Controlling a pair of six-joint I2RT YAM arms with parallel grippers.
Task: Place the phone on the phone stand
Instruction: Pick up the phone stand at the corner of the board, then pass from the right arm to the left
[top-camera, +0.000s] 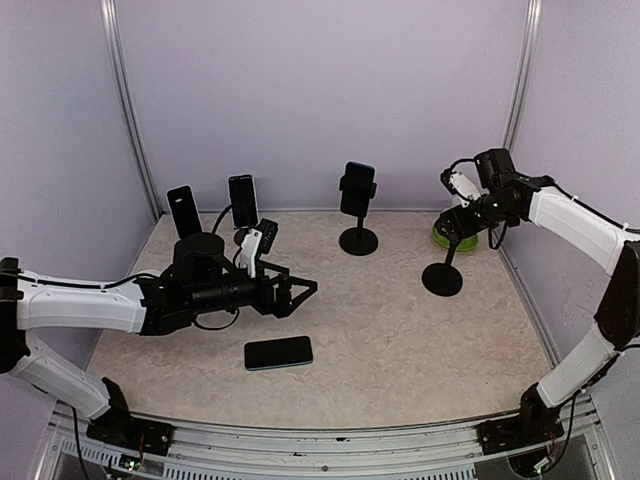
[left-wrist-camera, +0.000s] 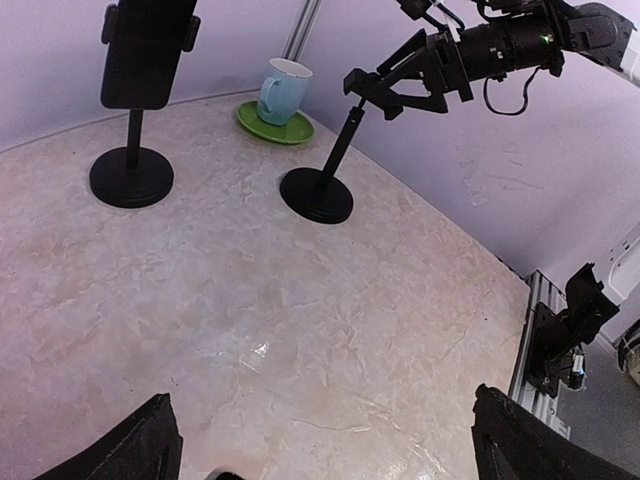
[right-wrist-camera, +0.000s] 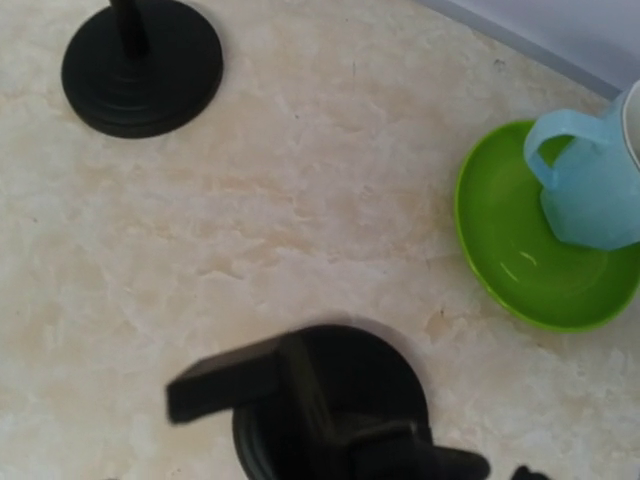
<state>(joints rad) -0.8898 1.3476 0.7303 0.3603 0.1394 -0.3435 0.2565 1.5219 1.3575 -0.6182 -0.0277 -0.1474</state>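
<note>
So that it won't tip, the phone stand (top-camera: 442, 278) is about to be gripped by the right jaws; the phone (top-camera: 278, 352), left of it, is being hovered over by wide-open left jaws.

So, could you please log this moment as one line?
phone: flat on table, ungrasped | left tool: open, hovering near phone | right tool: at top of empty stand, grip unclear

Bottom centre of your frame shows a stand (right-wrist-camera: 370, 375) from above, a blurred black clamp bar over its round foot. A second stand (right-wrist-camera: 142, 65) sits upper left. At right, a blue cup (right-wrist-camera: 590, 190) stands on a green saucer (right-wrist-camera: 520, 270) on the marbled counter (right-wrist-camera: 300, 200).
</note>
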